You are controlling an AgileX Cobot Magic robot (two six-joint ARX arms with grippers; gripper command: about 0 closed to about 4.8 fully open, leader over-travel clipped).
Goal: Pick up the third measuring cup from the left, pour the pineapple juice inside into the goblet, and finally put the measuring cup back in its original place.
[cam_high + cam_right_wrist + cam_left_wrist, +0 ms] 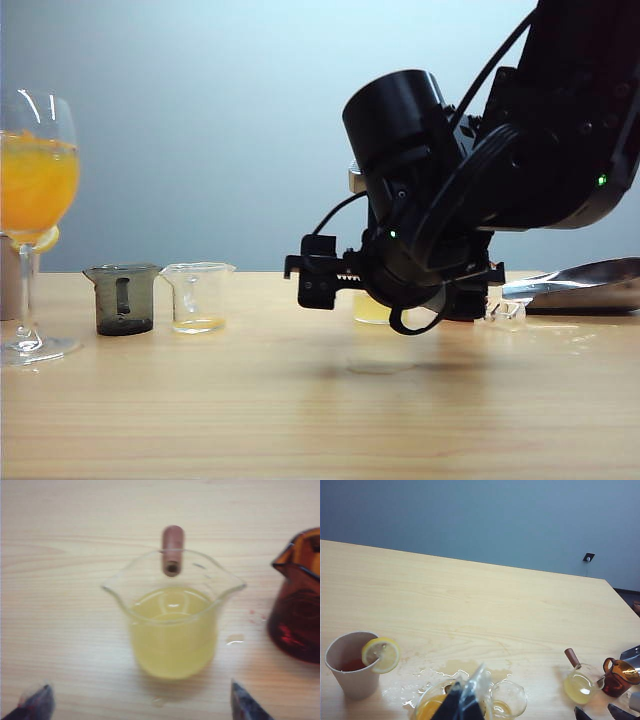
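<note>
The third measuring cup [174, 625] is a small clear beaker with a brown stub handle, standing upright with pale pineapple juice [172, 640] in it. My right gripper [140, 707] is open, its two fingertips [244, 706] spread wide just short of the cup, nothing held. In the exterior view this gripper [400, 300] hangs low over the table and hides most of the cup [370, 310]. The goblet [35, 200], full of orange drink, stands at far left. My left gripper [464, 704] hovers above the goblet's rim [427, 705], fingers together, empty.
A smoky grey cup [123, 298] and a clear cup [198, 296] stand right of the goblet. An amber cup [297, 595] sits close beside the juice cup. A paper cup with a lemon slice [352, 665], a wet spill [445, 672] and a metal piece [580, 285] are also on the table.
</note>
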